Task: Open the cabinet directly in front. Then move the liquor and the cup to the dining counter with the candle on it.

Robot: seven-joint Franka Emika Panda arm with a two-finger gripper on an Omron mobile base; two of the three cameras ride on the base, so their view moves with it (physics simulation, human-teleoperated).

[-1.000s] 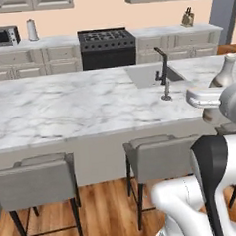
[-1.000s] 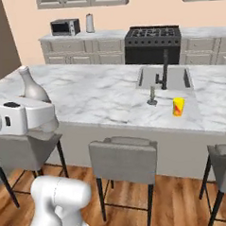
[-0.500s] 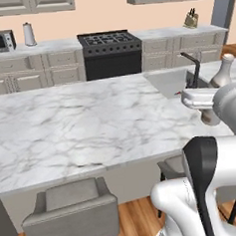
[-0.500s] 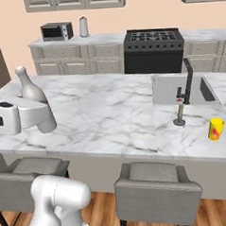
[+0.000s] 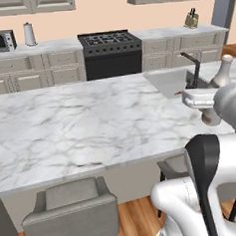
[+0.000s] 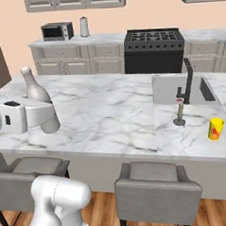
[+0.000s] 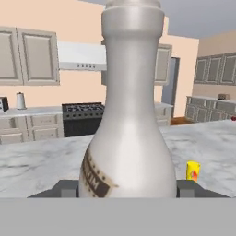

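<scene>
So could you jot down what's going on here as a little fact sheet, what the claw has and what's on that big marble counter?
claw: shut on the liquor bottle
liquor bottle: pale grey, upright, held above the island's edge
cup: yellow, standing on the dining counter, right of the faucet
dining counter: white marble island with a sink
faucet: dark, beside the sink
stools: grey, tucked under the counter
</scene>
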